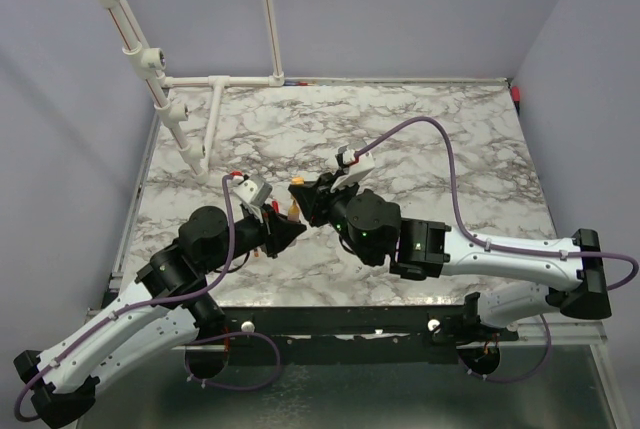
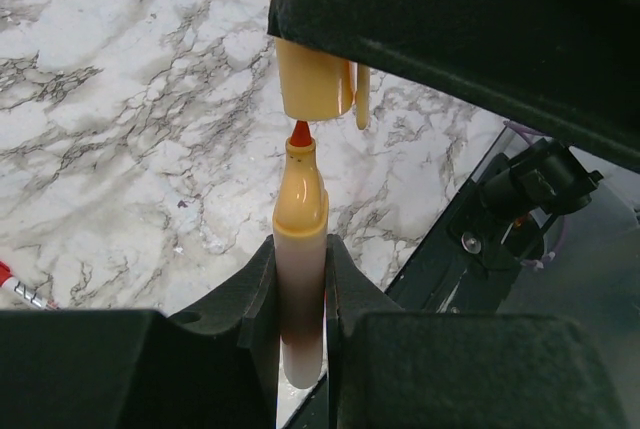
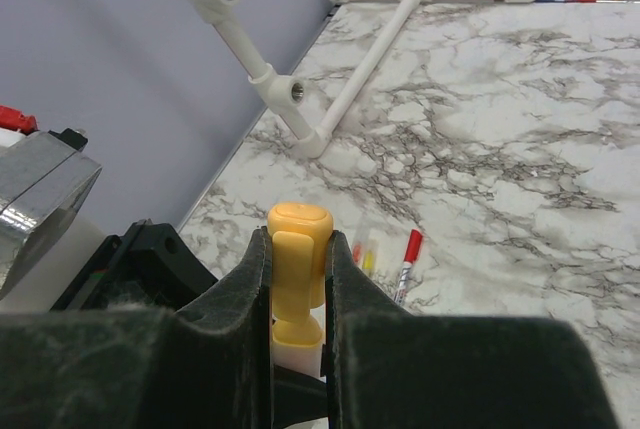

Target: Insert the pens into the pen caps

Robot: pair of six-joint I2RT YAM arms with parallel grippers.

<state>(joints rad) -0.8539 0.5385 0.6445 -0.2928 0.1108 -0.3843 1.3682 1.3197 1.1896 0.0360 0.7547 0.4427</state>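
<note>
Two grips, left fingers (image 2: 248, 299) pinching yellow-orange pen (image 2: 300, 249), right fingers (image 3: 345, 299) pinching yellow cap (image 3: 298, 234), tip just outside cap.

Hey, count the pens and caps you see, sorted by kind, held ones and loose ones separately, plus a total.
Pens held: 1, yellow-orange pen in the left gripper
Caps held: 1, yellow cap in the right gripper
Loose pens: 3, partly hidden: red pen, yellow pen, reddish pen
Total: 5

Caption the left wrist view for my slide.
Left gripper grips a yellow-orange pen, its red tip just short of the open mouth of the matching cap.
</note>
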